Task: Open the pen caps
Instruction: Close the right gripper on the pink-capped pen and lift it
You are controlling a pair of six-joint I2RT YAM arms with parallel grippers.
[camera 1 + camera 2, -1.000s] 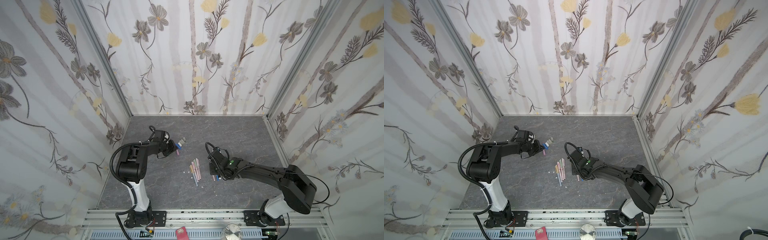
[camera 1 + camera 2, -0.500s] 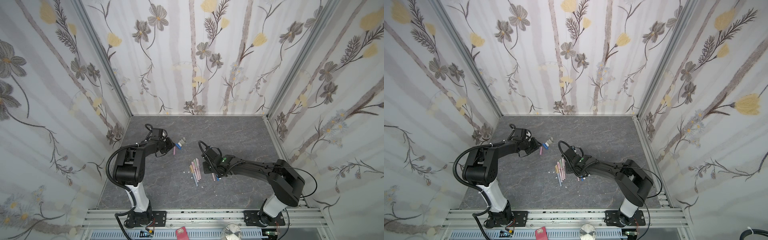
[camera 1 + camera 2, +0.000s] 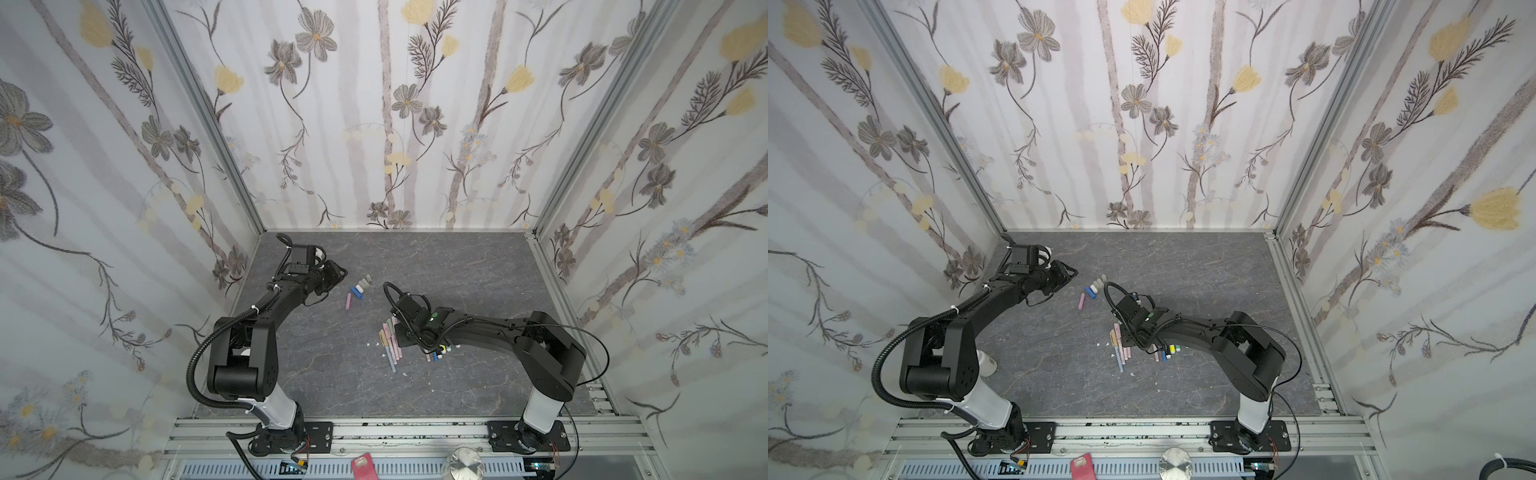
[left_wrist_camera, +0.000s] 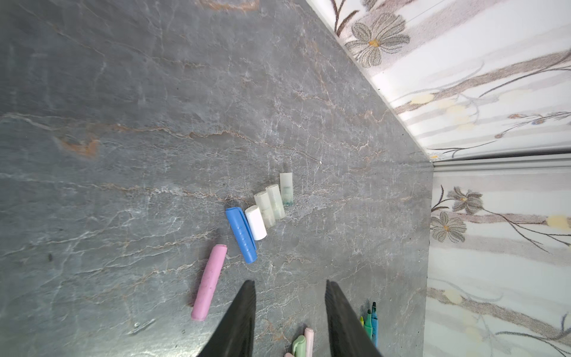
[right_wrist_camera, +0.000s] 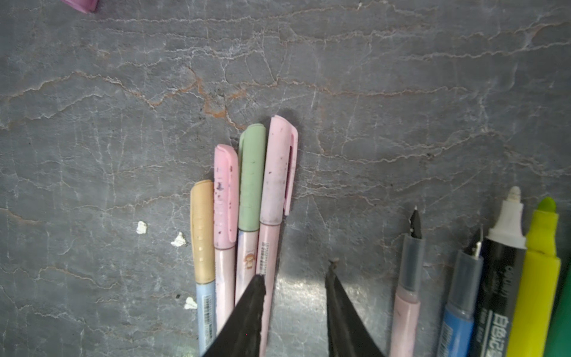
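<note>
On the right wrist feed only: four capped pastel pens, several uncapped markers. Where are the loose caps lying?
Observer: In a row near the left gripper: a ribbed blue plastic cap, a white plastic cap and three translucent plastic caps.
Operator: Left gripper holding one?
Observer: No. It is open and empty, over the grey stone-look table, beside a long pink plastic cap.
Operator: Row versus my pens?
Observer: In both top views the row lies farther back than the capped pastel pens, and more to the left.
</note>
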